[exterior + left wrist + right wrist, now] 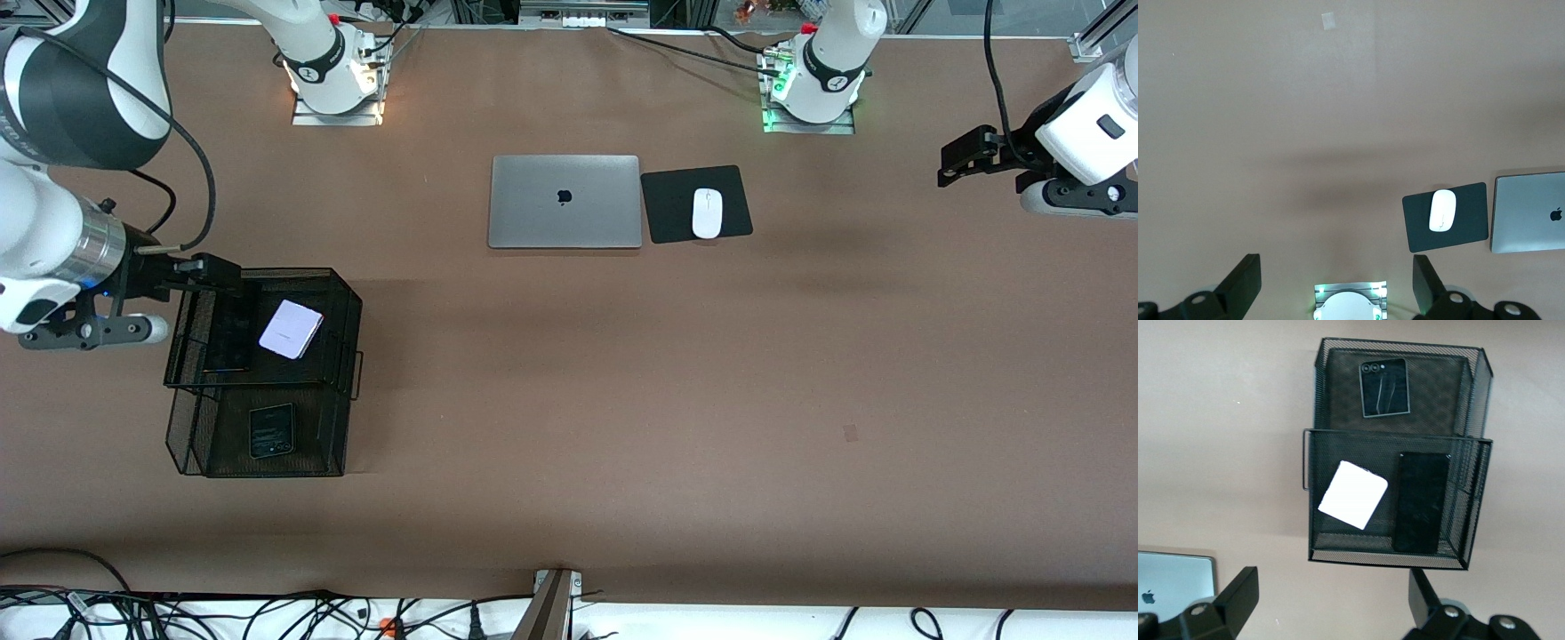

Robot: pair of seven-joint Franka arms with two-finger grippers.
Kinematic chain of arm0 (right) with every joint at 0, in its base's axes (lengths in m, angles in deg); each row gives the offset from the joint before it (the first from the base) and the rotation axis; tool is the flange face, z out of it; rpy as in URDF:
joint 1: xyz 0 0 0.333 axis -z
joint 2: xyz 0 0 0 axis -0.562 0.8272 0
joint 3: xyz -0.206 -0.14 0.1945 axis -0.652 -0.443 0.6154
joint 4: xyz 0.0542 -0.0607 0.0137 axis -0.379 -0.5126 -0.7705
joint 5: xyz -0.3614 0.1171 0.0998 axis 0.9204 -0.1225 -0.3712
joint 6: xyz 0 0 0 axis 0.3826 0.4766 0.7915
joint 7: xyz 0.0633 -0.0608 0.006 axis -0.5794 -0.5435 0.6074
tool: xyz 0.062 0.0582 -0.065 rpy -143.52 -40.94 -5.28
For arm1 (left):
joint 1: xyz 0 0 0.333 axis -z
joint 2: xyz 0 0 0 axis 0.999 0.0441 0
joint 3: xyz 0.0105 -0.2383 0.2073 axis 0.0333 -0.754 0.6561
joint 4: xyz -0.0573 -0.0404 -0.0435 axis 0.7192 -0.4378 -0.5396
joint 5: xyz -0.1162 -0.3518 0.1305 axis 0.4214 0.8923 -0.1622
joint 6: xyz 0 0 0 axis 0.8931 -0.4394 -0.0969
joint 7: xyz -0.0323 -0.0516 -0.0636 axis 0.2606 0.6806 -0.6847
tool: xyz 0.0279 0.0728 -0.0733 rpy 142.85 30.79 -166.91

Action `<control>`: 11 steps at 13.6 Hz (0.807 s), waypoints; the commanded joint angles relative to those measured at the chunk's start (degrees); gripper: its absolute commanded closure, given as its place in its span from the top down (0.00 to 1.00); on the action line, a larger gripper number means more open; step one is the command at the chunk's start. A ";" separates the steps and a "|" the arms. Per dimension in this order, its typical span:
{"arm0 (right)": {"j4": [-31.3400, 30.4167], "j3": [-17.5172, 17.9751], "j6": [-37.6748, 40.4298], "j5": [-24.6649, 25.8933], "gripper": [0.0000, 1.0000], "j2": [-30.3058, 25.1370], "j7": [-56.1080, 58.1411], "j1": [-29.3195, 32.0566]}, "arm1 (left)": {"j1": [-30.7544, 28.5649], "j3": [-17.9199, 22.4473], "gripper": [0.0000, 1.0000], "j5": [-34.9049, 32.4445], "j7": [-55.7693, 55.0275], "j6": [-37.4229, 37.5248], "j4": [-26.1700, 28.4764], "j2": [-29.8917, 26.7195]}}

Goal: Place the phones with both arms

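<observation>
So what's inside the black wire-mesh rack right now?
The black wire-mesh rack has two tiers. The upper tier holds the squarish pale lilac phone beside the long black slab phone; the lower tier holds the squarish black phone. The upper tier covers part of the lower tier.

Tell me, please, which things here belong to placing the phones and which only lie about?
Job: long black phone, lilac phone, small black phone, mesh rack, right gripper.
Idle: laptop, mouse, mouse pad, left gripper.
</observation>
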 commanded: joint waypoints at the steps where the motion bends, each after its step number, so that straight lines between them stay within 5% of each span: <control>1: -7.71 0.50 -3.17 4.72 0.99 -7.12 -5.01 -3.35 | -0.59 -0.22 1.00 0.52 1.27 0.72 0.08 -0.88; 4: -6.41 1.90 -4.66 5.44 0.99 -7.13 -6.44 -1.71 | -0.59 -0.22 1.00 0.52 1.27 0.72 0.08 -0.88; 9: -6.22 30.25 -4.05 10.44 0.99 -9.94 -6.26 24.89 | -0.59 -0.22 1.00 0.52 1.27 1.07 0.00 -0.97; 11: -8.41 31.79 -4.31 10.45 0.99 -11.60 -6.35 27.13 | -0.59 -0.22 1.00 0.52 1.27 1.07 0.00 -0.88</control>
